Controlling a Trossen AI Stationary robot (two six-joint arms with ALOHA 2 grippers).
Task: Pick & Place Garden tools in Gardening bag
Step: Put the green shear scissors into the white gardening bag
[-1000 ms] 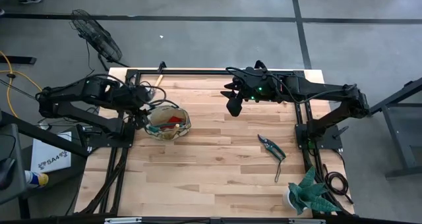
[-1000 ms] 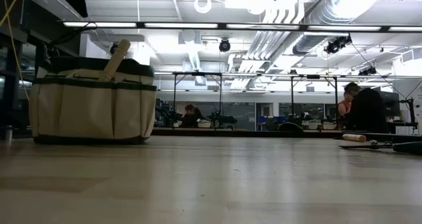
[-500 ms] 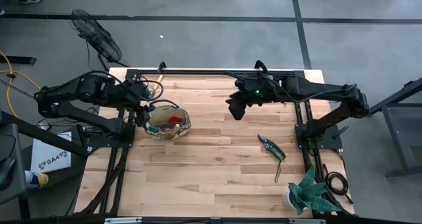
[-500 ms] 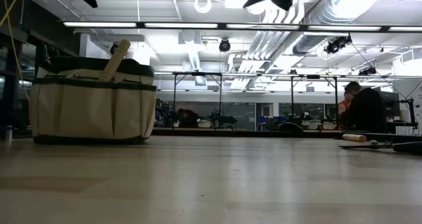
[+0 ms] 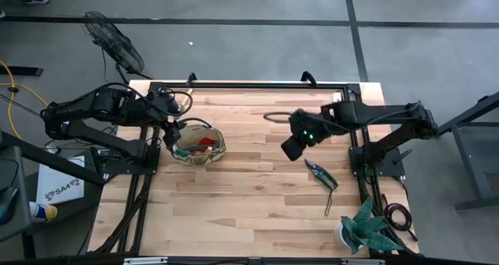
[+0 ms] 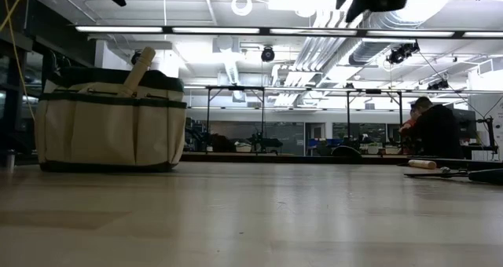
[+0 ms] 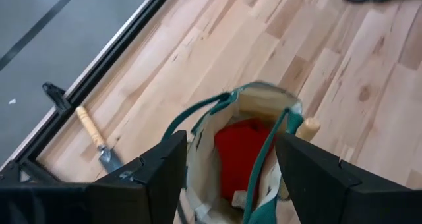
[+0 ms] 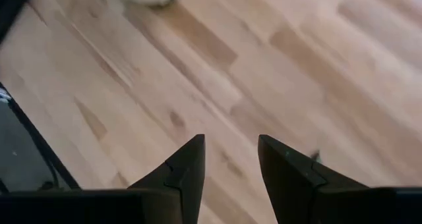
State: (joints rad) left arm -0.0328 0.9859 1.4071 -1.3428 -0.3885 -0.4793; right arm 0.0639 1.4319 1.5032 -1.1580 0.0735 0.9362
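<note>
The beige gardening bag point(image 5: 199, 146) with green trim stands upright on the table's left half. A red item point(image 7: 241, 151) lies inside it, and a wooden handle point(image 6: 140, 69) sticks out of its top. My left gripper point(image 7: 231, 141) hangs open above the bag's left rim, touching nothing. Green-handled pruning shears point(image 5: 321, 174) lie flat on the table's right half. A wooden-handled trowel point(image 7: 99, 141) lies at the far edge. My right gripper point(image 5: 292, 146) hovers open above bare wood, left of and beyond the shears, pointing steeply down.
A green spiky plant in a white pot point(image 5: 362, 230) stands at the near right corner. A thin dark cable loop point(image 5: 275, 117) sticks out from my right arm, above the wood. Bare tabletop point(image 5: 249, 195) stretches between the bag and the shears. People sit in the room behind.
My right gripper has swung from the table's far middle toward the near and right edges, closer to the shears. It has sunk a little, tipped further down and rolled. The bag and the tools have stayed put.
</note>
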